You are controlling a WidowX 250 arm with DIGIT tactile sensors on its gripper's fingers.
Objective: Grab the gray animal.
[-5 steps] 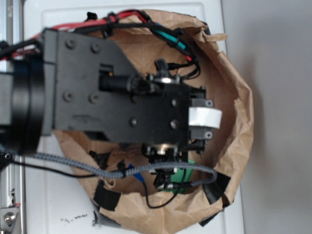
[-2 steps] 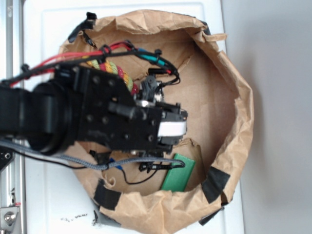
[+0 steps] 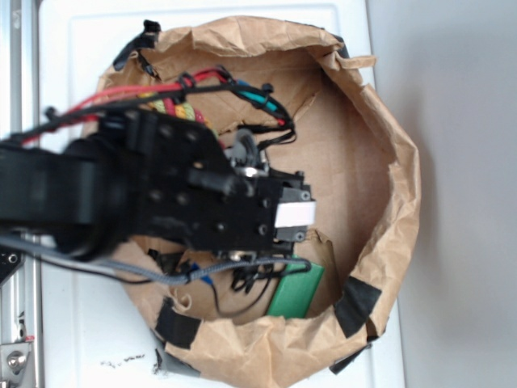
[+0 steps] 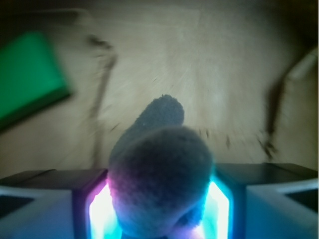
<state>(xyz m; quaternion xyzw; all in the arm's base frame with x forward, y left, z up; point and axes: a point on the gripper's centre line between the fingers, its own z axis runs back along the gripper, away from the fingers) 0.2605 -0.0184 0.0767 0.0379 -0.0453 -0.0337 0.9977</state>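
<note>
- I can read no brand, label or writing anywhere; the white patch on the end effector (image 3: 292,214) in the exterior view is blank.
- In my wrist view the gray animal (image 4: 158,179) fills the lower centre: dark gray, soft and fuzzy, a rounded bulk with a narrower rounded lobe poking up from it. Its finer features are too blurred for me to tell.
- The end effector (image 4: 158,211) is closed on the gray animal, with the glowing pads (image 4: 98,209) touching it on both sides, casting cyan and magenta light onto the plush.
- I cannot see the toy in the exterior view; the arm hides it, inside the brown paper bag (image 3: 388,170).
- A green block (image 3: 296,289) lies on the bag floor near the end effector.
- A multicoloured rope (image 3: 174,109) peeks out behind the arm.
- The bag rests on a white counter (image 3: 89,323).
</note>
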